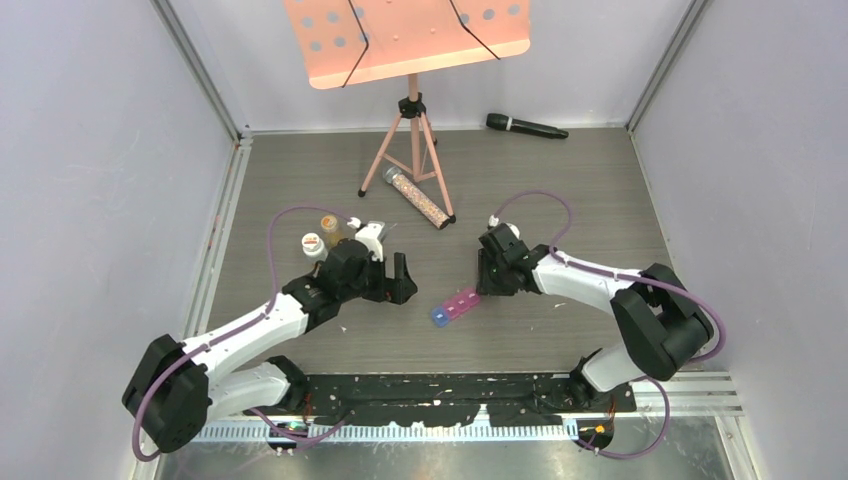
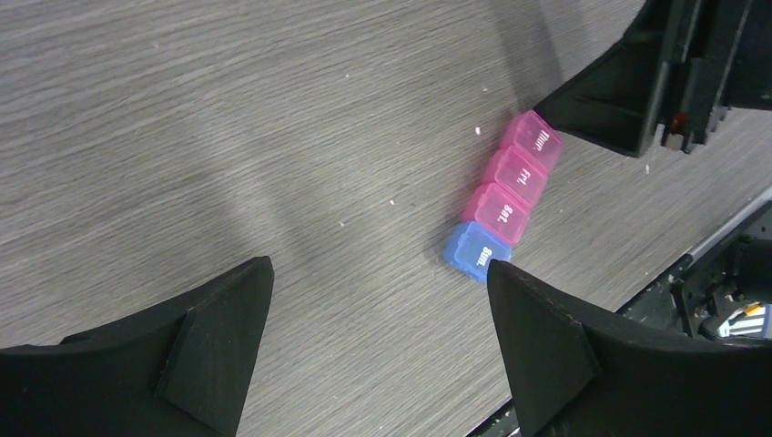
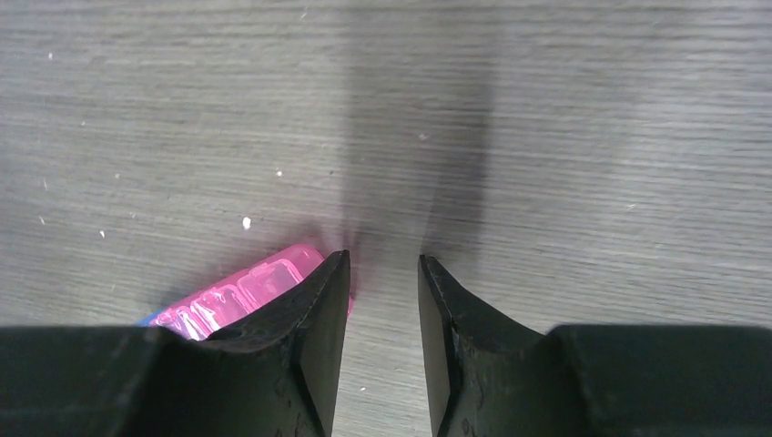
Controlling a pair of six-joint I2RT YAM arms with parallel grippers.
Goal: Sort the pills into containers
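- Right claw (image 3: 382,259) is low over the desk (image 1: 560,190), its jaws only a narrow gap apart with bare wood between them and nothing held.
- Its left finger (image 3: 314,319) stands at the far right, pink end of the pill-box strip (image 2: 505,211); whether it touches cannot be told.
- That strip lies flat near the middle of the desk, slanting from far right to near left. It has four joined compartments, three pink and a blue one at the near left end, with the lids down.
- Left claw (image 2: 378,266) hovers to the left of the strip with its jaws spread wide, gripping nothing.
- Two small bottles (image 1: 320,236) stand just beyond the left arm.
- Farther back a clear tube (image 1: 417,198) of speckled beads lies by the feet of a pink music stand (image 1: 410,130).
- At the far edge a black microphone (image 1: 527,126) lies on the desk.
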